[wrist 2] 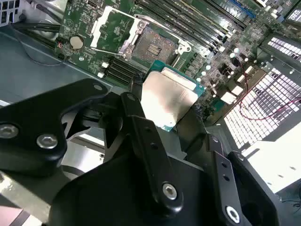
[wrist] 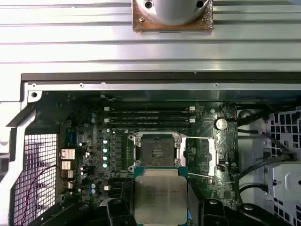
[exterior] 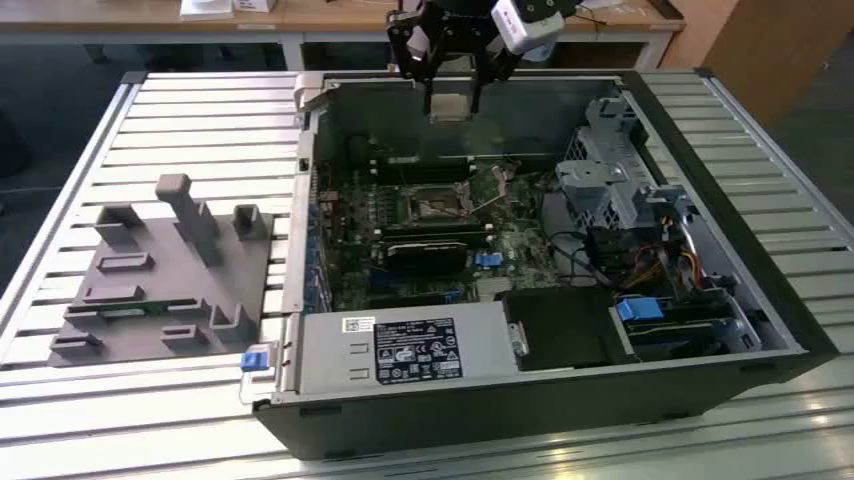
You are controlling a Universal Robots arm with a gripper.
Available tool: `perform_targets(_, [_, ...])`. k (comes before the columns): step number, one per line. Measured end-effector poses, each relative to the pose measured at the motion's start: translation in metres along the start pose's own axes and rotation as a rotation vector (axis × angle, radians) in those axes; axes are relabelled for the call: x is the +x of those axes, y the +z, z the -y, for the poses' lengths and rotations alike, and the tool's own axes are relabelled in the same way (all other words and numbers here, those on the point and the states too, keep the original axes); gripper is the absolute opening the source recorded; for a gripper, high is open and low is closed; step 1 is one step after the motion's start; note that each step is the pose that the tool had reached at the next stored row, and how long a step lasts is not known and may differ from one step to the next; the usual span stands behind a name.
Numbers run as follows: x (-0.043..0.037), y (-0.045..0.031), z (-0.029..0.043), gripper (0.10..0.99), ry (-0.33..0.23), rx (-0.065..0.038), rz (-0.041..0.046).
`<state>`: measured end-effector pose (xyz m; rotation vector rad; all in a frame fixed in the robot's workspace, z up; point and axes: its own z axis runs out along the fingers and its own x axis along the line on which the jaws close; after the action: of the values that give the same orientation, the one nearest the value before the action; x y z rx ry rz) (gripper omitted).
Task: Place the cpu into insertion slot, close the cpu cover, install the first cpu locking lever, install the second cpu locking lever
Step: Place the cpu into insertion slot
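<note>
The cpu [exterior: 451,102], a pale silvery square chip on a green base, hangs above the back of the open computer case [exterior: 747,330] with my gripper [exterior: 454,92] shut on it. In both wrist views the black fingers [wrist 2: 137,110] press on two opposite edges of the cpu [wrist 2: 169,96] [wrist: 161,195]. The insertion slot [wrist: 158,150] [wrist 2: 153,44] [exterior: 434,207] lies bare on the motherboard below the chip and apart from it. Beside it the cpu cover [wrist: 210,153] [wrist 2: 99,24] is swung open. Thin silver locking levers [wrist: 198,175] [wrist 2: 141,18] stick out, unlatched.
A grey fixture block [exterior: 160,270] with pegs sits on the slatted table at the exterior view's left. Inside the case are a labelled power supply [exterior: 400,350], a metal drive cage [exterior: 614,170], cables [exterior: 654,265], long memory slots [wrist: 150,117] and a black module [exterior: 427,250].
</note>
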<state>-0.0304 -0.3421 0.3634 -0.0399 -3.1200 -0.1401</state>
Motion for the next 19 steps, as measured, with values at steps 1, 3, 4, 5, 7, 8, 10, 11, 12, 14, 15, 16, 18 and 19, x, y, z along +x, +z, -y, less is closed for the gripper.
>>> perform_targets(1, [0.0000,0.0000,0.0000,0.541,0.000,0.000,0.0000])
perform_targets(3, [0.0000,0.0000,0.0000,0.541,0.000,0.000,0.0000])
perform_targets(4, [0.0000,0.0000,0.0000,0.541,0.000,0.000,0.0000])
perform_targets(5, [0.0000,0.0000,0.0000,0.541,0.002,0.000,0.0001])
perform_targets(7, [0.0000,0.0000,0.0000,0.541,0.012,0.000,0.0011])
perform_targets(8, [0.0000,0.0001,0.0000,0.541,0.022,0.000,0.0019])
perform_targets(10, [0.0000,0.0002,0.0000,0.541,0.049,-0.001,0.0044])
perform_targets(11, [0.0000,0.0003,0.0000,0.541,0.063,-0.001,0.0056])
perform_targets(12, [0.0000,0.0003,0.0000,0.541,0.077,-0.002,0.0069])
perform_targets(14, [0.0000,0.0005,0.0000,0.541,0.107,-0.002,0.0096])
perform_targets(15, [0.0000,0.0005,0.0000,0.541,0.121,-0.002,0.0109])
perform_targets(16, [0.0000,0.0006,0.0000,0.541,0.135,-0.003,0.0120])
perform_targets(18, [0.0000,0.0007,0.0000,0.541,0.158,-0.003,0.0142])
perform_targets(19, [0.0000,0.0007,0.0000,0.541,0.170,-0.003,0.0152])
